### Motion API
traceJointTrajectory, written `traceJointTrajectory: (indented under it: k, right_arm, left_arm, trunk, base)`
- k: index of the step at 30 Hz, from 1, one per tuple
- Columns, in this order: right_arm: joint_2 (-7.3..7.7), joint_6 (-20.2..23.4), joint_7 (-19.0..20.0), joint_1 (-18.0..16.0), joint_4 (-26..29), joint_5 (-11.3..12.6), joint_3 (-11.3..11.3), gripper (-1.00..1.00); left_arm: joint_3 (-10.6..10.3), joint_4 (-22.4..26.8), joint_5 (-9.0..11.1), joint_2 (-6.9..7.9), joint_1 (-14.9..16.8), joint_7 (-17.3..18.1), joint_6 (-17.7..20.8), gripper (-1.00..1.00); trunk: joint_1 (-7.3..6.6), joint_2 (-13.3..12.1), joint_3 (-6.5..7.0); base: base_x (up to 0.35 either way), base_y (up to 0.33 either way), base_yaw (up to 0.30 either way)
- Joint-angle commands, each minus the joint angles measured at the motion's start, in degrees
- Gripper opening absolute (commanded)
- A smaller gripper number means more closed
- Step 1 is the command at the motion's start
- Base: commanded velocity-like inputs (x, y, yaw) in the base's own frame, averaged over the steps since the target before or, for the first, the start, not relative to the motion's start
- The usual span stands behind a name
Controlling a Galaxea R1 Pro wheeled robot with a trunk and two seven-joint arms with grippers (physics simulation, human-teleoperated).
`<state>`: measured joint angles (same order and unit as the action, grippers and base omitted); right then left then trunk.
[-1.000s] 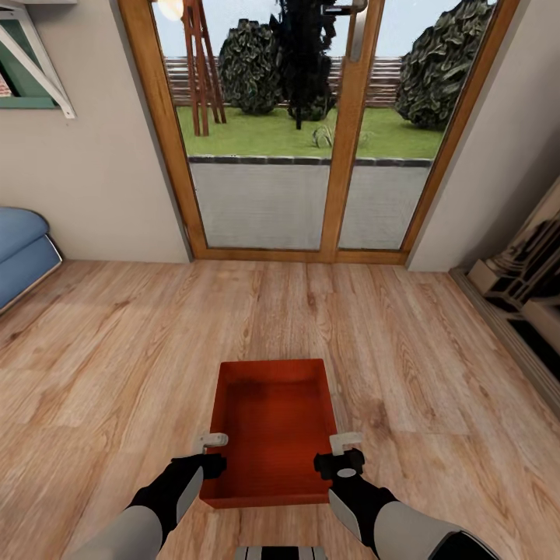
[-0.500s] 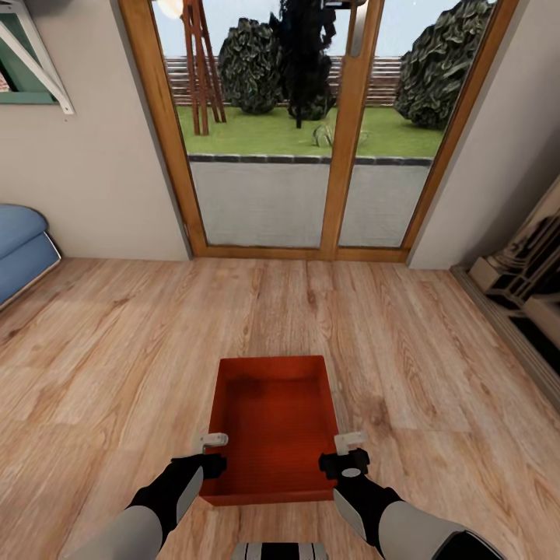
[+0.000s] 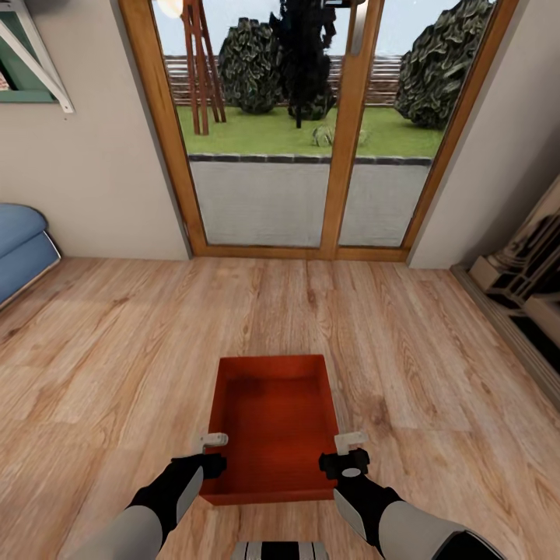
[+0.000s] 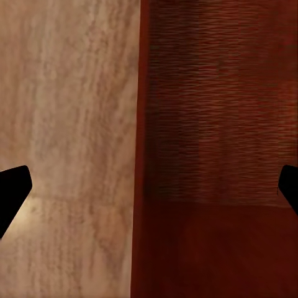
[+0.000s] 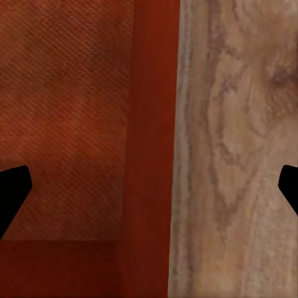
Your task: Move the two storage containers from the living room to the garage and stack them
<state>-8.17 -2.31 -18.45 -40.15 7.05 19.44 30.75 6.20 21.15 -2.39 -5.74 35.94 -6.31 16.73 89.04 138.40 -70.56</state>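
Observation:
One orange-red storage container [image 3: 272, 420] lies lidless and empty on the living room's light wood-plank floor [image 3: 117, 350], just ahead of me. My left gripper [image 3: 211, 453] hovers at its left wall near the close corner, and my right gripper [image 3: 348, 454] at its right wall. In the left wrist view the left gripper [image 4: 149, 192] is open, its dark fingertips wide apart astride the container [image 4: 211, 124] wall. The right wrist view shows my right gripper [image 5: 149, 192] open the same way over the other wall of the container [image 5: 68, 112]. Neither holds anything.
Wood-framed glass doors [image 3: 311, 132] face me beyond the container, with a garden outside. A blue sofa [image 3: 19, 249] edges in at the left. A pale stepped structure [image 3: 529, 272] runs along the right wall. Bare planks surround the container.
The right gripper has shifted slightly outward to the right over the container's wall. The view tilted a little; the container and left gripper keep their places.

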Motion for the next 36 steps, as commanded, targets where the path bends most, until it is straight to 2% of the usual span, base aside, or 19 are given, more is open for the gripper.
traceJointTrajectory:
  k: [1,10,36]
  right_arm:
    - [-0.01,-0.24,-0.18,-0.06,-0.05,0.6,0.45,1.0]
    - [0.08,-0.24,-0.18,-0.03,-0.08,0.6,0.45,1.0]
    - [0.08,-0.26,-0.18,-0.02,-0.09,0.61,0.45,1.0]
  left_arm:
    - [0.35,0.12,-0.24,-0.06,0.01,-0.02,0.32,1.0]
    - [0.17,0.12,-0.31,0.02,0.01,-0.02,0.34,1.0]
    - [0.13,0.03,-0.34,0.11,0.01,-0.06,0.41,1.0]
  trunk:
    - [0.21,0.43,-0.23]
    - [2.19,4.04,-1.84]
    - [2.19,4.04,-1.84]
  base:
    - [0.0,0.0,0.0]
    - [0.0,0.0,0.0]
    - [0.0,0.0,0.0]
